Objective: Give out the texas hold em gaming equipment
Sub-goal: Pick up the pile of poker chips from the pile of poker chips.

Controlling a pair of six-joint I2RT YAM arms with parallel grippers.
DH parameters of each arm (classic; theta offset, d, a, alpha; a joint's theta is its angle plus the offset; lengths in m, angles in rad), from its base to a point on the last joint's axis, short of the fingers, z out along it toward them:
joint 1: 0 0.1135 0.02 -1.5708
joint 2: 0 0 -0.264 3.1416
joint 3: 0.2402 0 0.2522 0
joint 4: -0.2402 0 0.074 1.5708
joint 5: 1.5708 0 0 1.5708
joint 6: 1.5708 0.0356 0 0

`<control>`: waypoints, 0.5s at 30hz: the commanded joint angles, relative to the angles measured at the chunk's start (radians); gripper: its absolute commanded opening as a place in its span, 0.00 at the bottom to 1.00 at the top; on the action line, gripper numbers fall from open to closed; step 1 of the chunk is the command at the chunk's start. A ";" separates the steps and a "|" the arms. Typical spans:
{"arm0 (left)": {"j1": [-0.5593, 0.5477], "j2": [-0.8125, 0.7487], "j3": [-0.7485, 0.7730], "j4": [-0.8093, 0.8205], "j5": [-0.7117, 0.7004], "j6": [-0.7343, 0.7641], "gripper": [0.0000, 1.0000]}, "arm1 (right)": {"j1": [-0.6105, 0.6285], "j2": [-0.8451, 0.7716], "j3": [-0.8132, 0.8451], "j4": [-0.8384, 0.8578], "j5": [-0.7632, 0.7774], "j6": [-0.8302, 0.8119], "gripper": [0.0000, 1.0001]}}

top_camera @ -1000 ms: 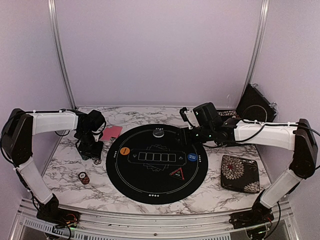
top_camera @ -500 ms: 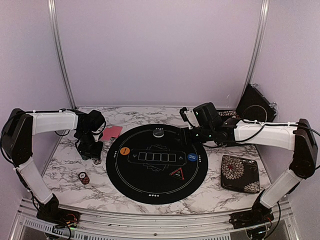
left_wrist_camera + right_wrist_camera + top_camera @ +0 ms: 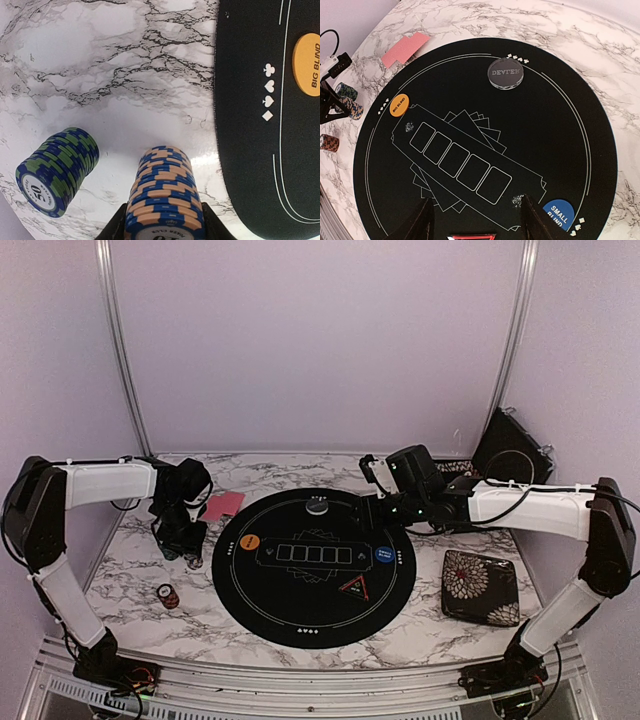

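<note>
Gripping a tall stack of blue-and-orange poker chips [image 3: 165, 190], the left claw [image 3: 164, 229] has a finger pressed to each side of the stack, over the marble bench [image 3: 125, 60] just left of the round black mat [image 3: 250, 150]; whether the stack's base touches the bench I cannot tell. A green-and-blue chip stack [image 3: 57, 170] marked 50 stands near it on the bench, apart from it. The orange Big Blind button [image 3: 307, 65] lies on the mat's left part, the blue Small Blind button [image 3: 559, 214] on its right part, and the clear Dealer button [image 3: 505, 74] at the far rim. Pink-red-backed cards [image 3: 405, 49] lie on the bench beyond the mat's far-left edge. A small red-and-black chip stack [image 3: 167, 594] stands alone toward the near-left corner. The triangle marker [image 3: 356, 588] lies on the mat's near right. The right claw [image 3: 476, 225] hangs over the mat with fingers parted, holding nothing. A floral-patterned case [image 3: 480, 587] lies right of the mat.
</note>
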 commanded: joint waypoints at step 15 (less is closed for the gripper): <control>-0.018 0.028 0.072 -0.056 0.003 -0.011 0.35 | -0.039 -0.021 0.001 0.029 -0.026 -0.003 0.56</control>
